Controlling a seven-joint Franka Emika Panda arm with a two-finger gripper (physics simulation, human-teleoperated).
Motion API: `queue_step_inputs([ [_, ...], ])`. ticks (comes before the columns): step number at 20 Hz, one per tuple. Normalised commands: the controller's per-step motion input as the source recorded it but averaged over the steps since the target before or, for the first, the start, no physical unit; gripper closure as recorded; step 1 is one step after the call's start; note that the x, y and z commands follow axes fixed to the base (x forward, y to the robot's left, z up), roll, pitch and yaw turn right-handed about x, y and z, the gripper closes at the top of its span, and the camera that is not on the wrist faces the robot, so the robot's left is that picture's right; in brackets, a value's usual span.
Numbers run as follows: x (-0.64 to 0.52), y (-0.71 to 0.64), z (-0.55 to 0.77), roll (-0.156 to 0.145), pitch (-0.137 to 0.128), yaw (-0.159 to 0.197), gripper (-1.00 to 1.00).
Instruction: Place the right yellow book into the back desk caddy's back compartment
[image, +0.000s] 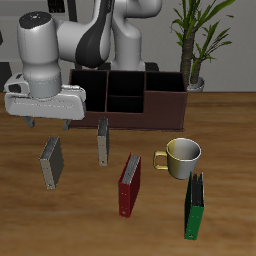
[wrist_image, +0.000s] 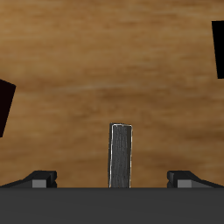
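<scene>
Presently, the gripper (image: 47, 122) is held above the desk (image: 230, 130), in front of one end of the back desk caddy (image: 165, 105) and clear of it. In the wrist view the gripper (wrist_image: 114, 181) is seen spread wide, with its fingers (wrist_image: 39, 179) far apart and nothing pinched between them. A thin grey book with pale edges is seen on the wood in line with the gap between them. It appears to be the right yellow book (wrist_image: 121, 156), though this cannot be told for certain from that view alone.

In the exterior view the right yellow book (image: 52, 162) is found on the desk, nearer the front edge than the gripper and well apart from the caddy. The other yellow book (image: 103, 143) is placed beside it, just in front of the caddy's wall. The back compartment (image: 126, 81), a small black cell in the rear half of the caddy's divided middle section, is seen with no book in it.

Nearer the front edge, a red book (image: 130, 183), a yellowish mug (image: 183, 155) and a green book (image: 195, 207) are set apart from one another. A potted plant (image: 195, 40) is seen behind the caddy's far end.
</scene>
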Motion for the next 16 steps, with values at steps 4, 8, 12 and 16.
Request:
queue_step_inputs([
  [4, 0.06, 0.02, -0.16, -0.006, 0.002, 0.007, -1.0],
  [8, 0.03, -0.02, -0.27, 0.004, 0.005, -0.008, -1.0],
  [12, 0.01, -0.07, -0.24, -0.008, 0.015, 0.0, -1.0],
  [16, 0.01, -0.1, -0.16, -0.021, 0.005, -0.019, -1.0],
])
